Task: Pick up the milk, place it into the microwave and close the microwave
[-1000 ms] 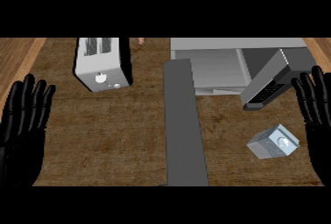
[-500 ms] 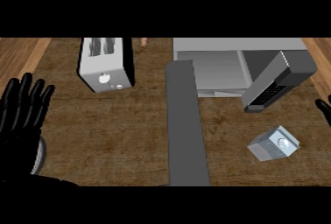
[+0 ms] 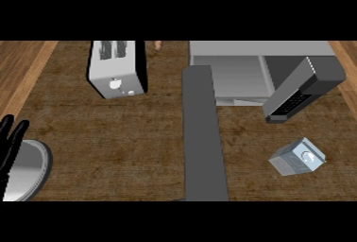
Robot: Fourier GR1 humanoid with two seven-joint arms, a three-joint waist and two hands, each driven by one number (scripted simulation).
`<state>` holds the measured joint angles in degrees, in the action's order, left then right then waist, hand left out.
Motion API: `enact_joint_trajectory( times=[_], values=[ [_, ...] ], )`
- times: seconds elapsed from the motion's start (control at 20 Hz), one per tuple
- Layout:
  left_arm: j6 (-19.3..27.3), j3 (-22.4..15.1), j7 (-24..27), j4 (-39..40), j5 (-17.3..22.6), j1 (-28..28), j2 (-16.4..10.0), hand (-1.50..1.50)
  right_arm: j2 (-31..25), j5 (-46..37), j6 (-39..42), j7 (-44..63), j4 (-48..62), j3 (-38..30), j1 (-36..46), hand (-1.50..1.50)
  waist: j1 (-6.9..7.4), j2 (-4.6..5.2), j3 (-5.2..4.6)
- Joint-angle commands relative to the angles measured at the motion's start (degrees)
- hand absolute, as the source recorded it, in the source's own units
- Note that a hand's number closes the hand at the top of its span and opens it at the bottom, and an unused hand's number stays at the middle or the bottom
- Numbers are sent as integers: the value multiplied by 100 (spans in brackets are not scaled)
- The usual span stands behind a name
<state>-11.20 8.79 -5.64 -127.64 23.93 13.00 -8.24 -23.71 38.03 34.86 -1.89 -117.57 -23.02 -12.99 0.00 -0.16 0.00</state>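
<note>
Fingers of the black left hand (image 3: 10, 142) are straight and relaxed, holding nothing; the hand rests at the view's left edge, far to the left of the microwave, beside a round grey object (image 3: 29, 172). The right hand shows nowhere in the view. The small grey-white milk carton (image 3: 295, 159), a round cap on its upper face, sits on the brown wooden counter (image 3: 105, 127) on the robot's side of the microwave, just below the free end of the door and apart from it, untouched. The boxy grey microwave (image 3: 233, 73) stands with its dark door (image 3: 301, 90) swung out towards the robot; the pale cavity appears to hold nothing. A long dark grey strip (image 3: 203, 142) runs from the microwave's left front corner towards the robot. The silver two-slot toaster (image 3: 115, 70) stands well to the microwave's left, with nothing visible in its slots. Judged step: the pick-up has not begun. The next move likely calls for a hand to come in over the carton and curl round its sides.
</note>
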Motion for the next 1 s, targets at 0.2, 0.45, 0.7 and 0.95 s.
enact_joint_trajectory(
  times=[0.2,0.45,0.7,0.95],
  values=[
    [-879,506,360,-538,583,1325,215,-150,569,-1302,386,-457,516,106,48,-150,68,3,-1],
    [-924,642,129,-742,648,1285,236,-150,801,-2212,189,-735,1345,205,371,-150,69,11,2],
    [-1128,940,-10,-1054,1010,1666,299,-150,666,-2763,107,-1268,2415,-18,746,-150,90,11,4],
    [-1538,1338,198,-636,1363,1617,152,-150,530,-3789,66,-2613,3948,-27,991,-150,109,21,8]
  ],
)
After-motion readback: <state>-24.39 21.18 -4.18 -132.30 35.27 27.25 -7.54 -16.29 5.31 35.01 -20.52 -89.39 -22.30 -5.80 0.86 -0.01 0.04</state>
